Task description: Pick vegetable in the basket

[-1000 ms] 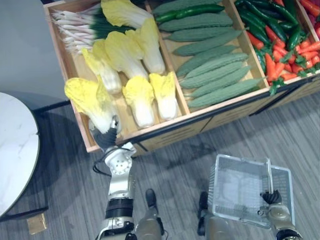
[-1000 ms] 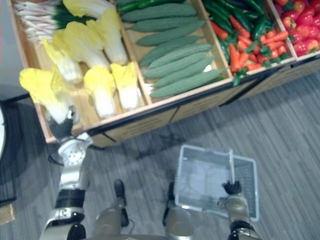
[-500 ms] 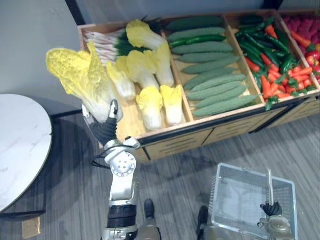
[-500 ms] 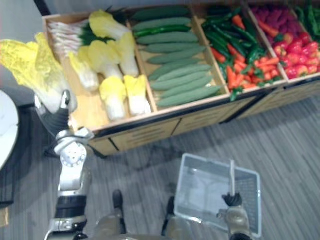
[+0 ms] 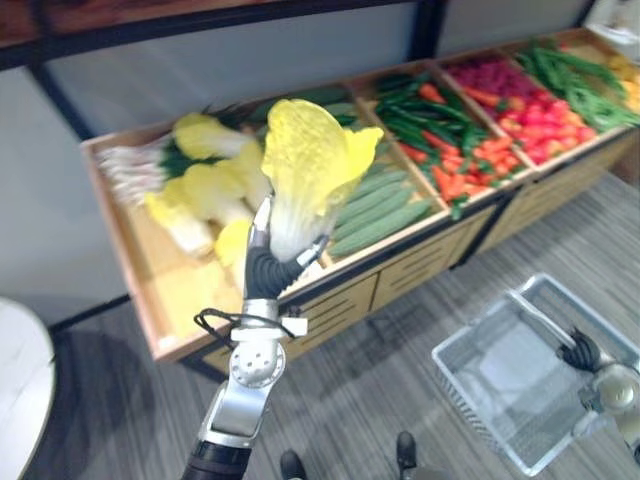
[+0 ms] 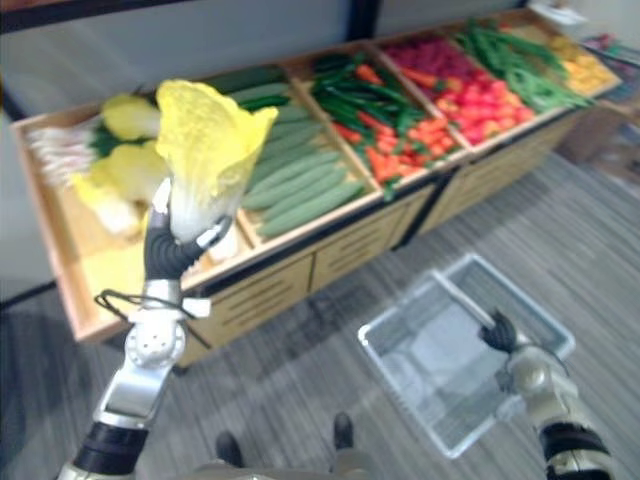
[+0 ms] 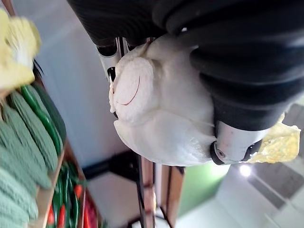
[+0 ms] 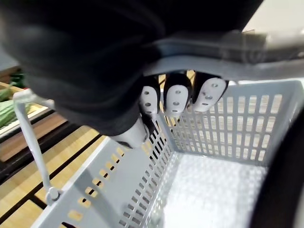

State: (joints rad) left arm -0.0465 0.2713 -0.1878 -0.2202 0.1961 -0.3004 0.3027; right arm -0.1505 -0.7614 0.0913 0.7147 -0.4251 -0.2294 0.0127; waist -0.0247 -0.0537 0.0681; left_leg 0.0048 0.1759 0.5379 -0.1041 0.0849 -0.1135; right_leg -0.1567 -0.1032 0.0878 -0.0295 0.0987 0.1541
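You've got L hand (image 5: 265,270) clamped on cabbage (image 5: 305,170) stem, leaves up. Lower, to robot's right: basket (image 5: 475,405), R hand (image 5: 583,352) curled on its handle (image 5: 545,322).

Wood, plastic and waxy leaves.
The cabbage (image 5: 305,170) has a smooth, glossy white stem and crinkled matt yellow leaves; the basket (image 8: 237,128) is matt grey perforated plastic; the stand (image 5: 185,290) is pale bare wood; the gourds (image 5: 385,205) look knobbly.

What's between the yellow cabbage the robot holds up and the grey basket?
In the left eye view, the wooden stand's drawer fronts and grey floor lie between the cabbage in the left hand and the basket held by the right hand.
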